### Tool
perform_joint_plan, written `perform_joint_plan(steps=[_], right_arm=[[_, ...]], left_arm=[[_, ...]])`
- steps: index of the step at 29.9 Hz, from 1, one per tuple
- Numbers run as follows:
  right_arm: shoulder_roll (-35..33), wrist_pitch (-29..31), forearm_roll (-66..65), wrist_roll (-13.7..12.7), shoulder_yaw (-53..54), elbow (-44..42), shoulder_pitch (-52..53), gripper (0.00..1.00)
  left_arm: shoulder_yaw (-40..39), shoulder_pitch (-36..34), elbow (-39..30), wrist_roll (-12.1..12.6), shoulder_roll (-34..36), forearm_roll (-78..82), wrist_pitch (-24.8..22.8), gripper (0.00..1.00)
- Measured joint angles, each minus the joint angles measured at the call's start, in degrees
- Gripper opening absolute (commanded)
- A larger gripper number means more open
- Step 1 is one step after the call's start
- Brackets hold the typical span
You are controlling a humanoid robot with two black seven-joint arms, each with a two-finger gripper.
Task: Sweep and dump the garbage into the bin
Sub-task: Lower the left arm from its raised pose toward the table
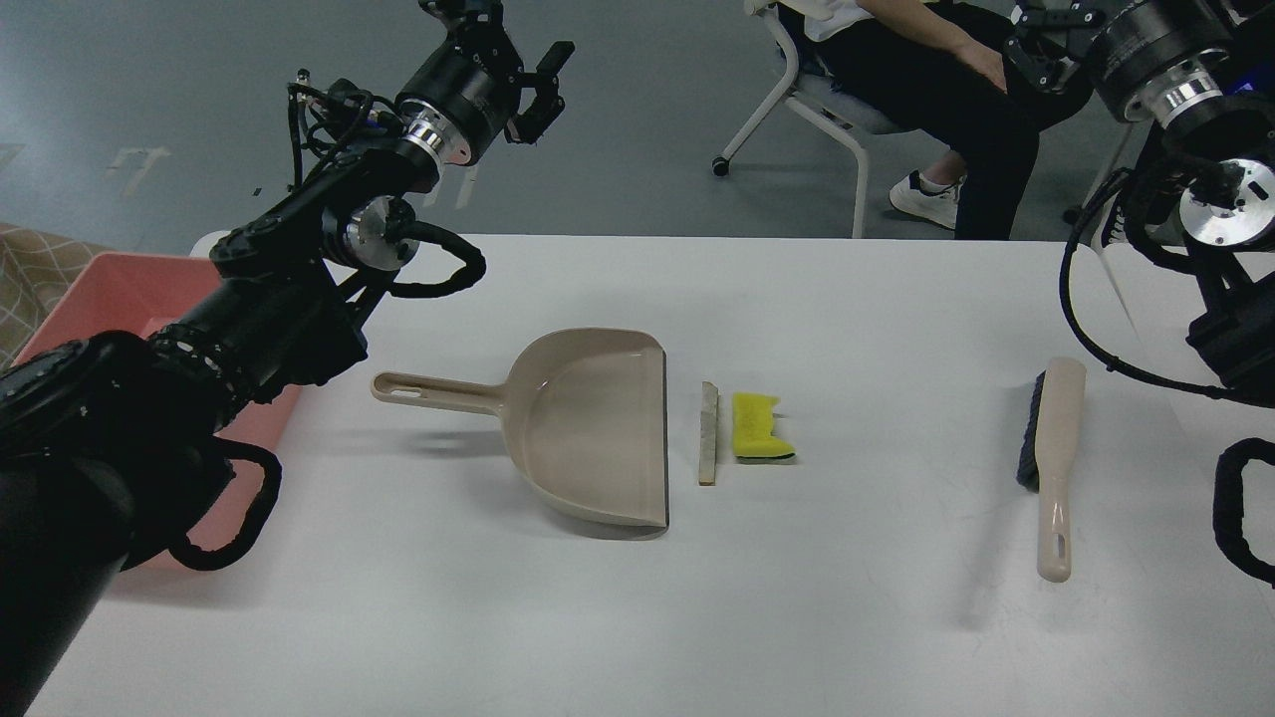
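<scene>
The garbage lies mid-table: a thin pale strip (708,433) and, just right of it, a yellow sponge piece (761,427) with a dark underside. Both sit right of the beige dustpan's (598,428) open lip. A beige brush (1054,468) with dark bristles lies far right. The pink bin (110,289) stands at the left table edge, largely hidden by my left arm. My left gripper (513,40) is raised high beyond the table's far edge, open and empty. My right gripper (1041,45) is up at the top right, dark against a seated person's clothes.
The dustpan's handle (428,391) points left toward the bin. A person on a white chair (797,90) sits beyond the far table edge. My right arm's cables (1086,319) hang over the table's right edge.
</scene>
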Motion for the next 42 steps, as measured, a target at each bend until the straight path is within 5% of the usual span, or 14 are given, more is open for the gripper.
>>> perform_joint_plan(steps=[31,42], right_arm=[[0.0,-0.1,0.0,-0.4,0.1,0.0,0.5,1.00],[-0.2,-0.1,0.0,-0.3,0.0,0.0,0.4,1.00]], left_arm=[[-3.7,1.9,-1.3,0.0,1.3,-0.1,-2.0,0.98],[-2.6,6.6,-12.6,0.1,6.9,0.0,-1.4,0.97]])
